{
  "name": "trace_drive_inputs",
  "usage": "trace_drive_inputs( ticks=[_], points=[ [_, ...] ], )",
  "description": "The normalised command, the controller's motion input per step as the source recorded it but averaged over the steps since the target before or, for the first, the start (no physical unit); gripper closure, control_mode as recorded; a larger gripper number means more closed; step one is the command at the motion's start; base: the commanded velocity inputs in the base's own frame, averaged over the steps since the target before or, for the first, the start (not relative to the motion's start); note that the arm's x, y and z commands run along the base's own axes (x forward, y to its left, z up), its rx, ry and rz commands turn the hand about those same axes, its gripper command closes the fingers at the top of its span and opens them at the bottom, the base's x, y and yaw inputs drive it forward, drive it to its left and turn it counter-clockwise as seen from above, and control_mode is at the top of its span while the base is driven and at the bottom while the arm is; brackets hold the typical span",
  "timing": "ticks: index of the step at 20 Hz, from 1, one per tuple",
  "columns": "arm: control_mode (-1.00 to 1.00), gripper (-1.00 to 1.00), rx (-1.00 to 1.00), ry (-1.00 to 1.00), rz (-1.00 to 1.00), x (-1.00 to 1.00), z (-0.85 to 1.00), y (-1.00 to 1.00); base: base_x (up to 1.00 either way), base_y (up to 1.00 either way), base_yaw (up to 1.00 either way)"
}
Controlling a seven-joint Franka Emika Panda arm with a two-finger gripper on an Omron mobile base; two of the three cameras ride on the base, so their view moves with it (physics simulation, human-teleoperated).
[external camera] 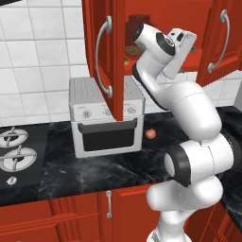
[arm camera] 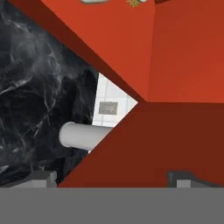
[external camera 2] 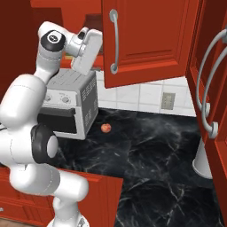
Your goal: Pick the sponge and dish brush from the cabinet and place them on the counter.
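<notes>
- My gripper stood wide open and empty; in the hand view its two dark fingertips sat far apart at 7 and 5 o'clock with nothing between them.
- In the left base view my hand was raised at the open cabinet, at 1 o'clock from the toaster oven; in the right base view the same hand sat at 12 o'clock above the oven.
- The cabinet door swung out toward me, its long curved silver handle facing the camera.
- Inside the cabinet, in the left base view, small items rested on the red shelf at 9 o'clock from my wrist; they were too small and too hidden for me to tell sponge from brush.
- In the hand view, slivers of objects showed on the red shelf surface at 12 o'clock; I could not identify them.
- The counter ran black and veined below, carrying the toaster oven and a small red fruit at 3 o'clock from the oven, apart from it.
- The stovetop lay at 9 o'clock from the oven.
- In the right base view a white cylinder stood on the counter at 3 o'clock, partly behind another red door.
</notes>
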Motion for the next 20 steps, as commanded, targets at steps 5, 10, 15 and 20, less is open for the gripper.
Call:
trace_drive_inputs(
  ticks=[5, 10, 15, 20],
  points=[
    [-1.0, -1.0, -0.15, 0.08, -0.13, 0.02, 0.0, -0.18, 0.0, 0.0, 0.0],
    [-1.0, -1.0, -0.14, 0.11, -0.14, 0.1, 0.02, -0.19, 0.0, 0.0, 0.0],
    [-1.0, -1.0, -0.11, 0.02, -0.12, -0.01, 0.0, -0.27, 0.0, 0.0, 0.0],
    [-1.0, -1.0, -0.08, -0.05, -0.1, -0.13, -0.1, -0.3, 0.0, 0.0, 0.0]
  ],
)
